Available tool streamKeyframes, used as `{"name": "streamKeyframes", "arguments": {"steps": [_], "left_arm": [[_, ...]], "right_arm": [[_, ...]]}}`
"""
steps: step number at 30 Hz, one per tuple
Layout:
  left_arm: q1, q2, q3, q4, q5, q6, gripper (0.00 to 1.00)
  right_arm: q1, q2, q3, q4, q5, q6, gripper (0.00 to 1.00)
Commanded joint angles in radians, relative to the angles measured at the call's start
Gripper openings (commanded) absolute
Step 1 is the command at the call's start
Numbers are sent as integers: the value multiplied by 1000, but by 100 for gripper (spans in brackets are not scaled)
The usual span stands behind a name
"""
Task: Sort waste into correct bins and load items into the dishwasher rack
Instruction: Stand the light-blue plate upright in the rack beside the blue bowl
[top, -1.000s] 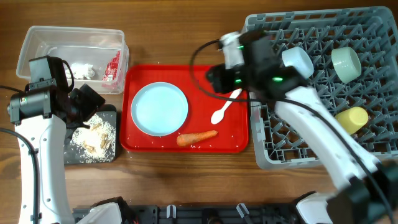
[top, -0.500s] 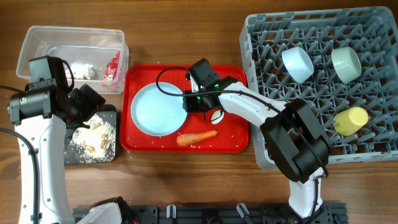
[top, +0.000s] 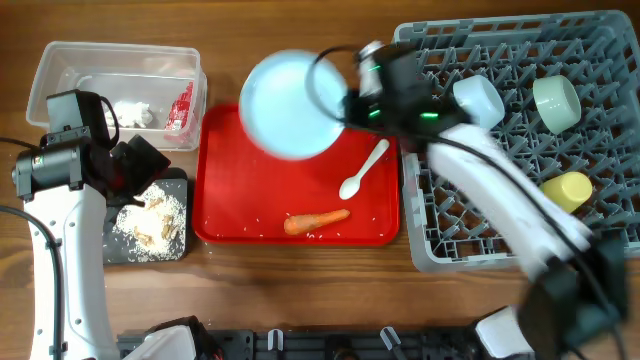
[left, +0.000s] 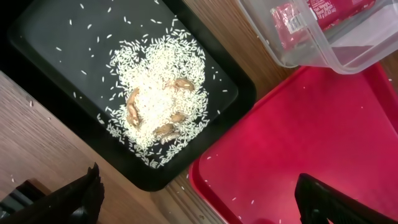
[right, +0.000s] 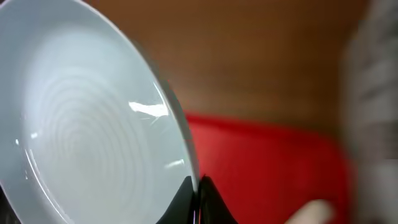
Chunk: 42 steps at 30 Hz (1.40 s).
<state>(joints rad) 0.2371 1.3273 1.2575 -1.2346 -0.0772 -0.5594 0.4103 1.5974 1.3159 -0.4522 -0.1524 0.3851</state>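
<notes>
The job looks well past halfway.

The one rack (top: 600, 60) holds three of the five items. The one red tray (top: 240, 200) sits on the bench between the rack and the bins, and carries what is left to do.

There are two bins. The clear tub (top: 60, 60) holds the dry waste, and the black tray (left: 56, 43) just in front of it holds the food scraps.

The one plate (top: 288, 105) is in the air over the red tray's far edge, not yet in the rack. In the right wrist view it is tilted, and the right tool (right: 198, 199) is pinching its rim. Slotting it between the pegs looks like the step in hand.

Two bowls sit in the rack's far part, one blue (top: 477, 100) and one mint (top: 557, 103). The one yellow cup (top: 565, 193) lies on its side nearer the front.

The one carrot (top: 317, 220) lies on the red tray near its front edge, unsorted. By my reckoning it belongs with the food scraps.

The one spoon (top: 362, 170) lies on the red tray too, just beyond the carrot and apart from it, waiting for the rack.

One tissue (top: 131, 112) and one red wrapper (top: 181, 107) are in the tub.

The rice (left: 155, 93) is a single heap with a few brown bits in it, and stray grains lie across the black tray.

The left tool (left: 198, 177) is spread wide and empty, above the black tray.
</notes>
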Motion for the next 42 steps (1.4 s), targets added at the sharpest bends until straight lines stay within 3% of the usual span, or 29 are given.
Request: {"name": "streamKeyframes", "arguments": {"steps": [1,7,9,23,37,42], "left_arm": [[5,-5,3,-1,9,-6,100],[5,-5,3,-1,9,-6,100],[5,-5,3,-1,9,-6,100],[5,-5,3,-5,9,-6,100],[5,-5,3,-5,9,-6,100],[5,-5,3,-4,9,-6,100]], "right_arm": [[-91,-203,9,-55,360,-212,4],[-207,-278,8,-95,1285,-252,4],[-235,-259,8,-78,1421,-257,4],[-373,50,0,-146,1442,-225,4],[-378,116,-3,-178,1300,-195,4],[-378,116,-2,-140,1453,-206,4]]}}
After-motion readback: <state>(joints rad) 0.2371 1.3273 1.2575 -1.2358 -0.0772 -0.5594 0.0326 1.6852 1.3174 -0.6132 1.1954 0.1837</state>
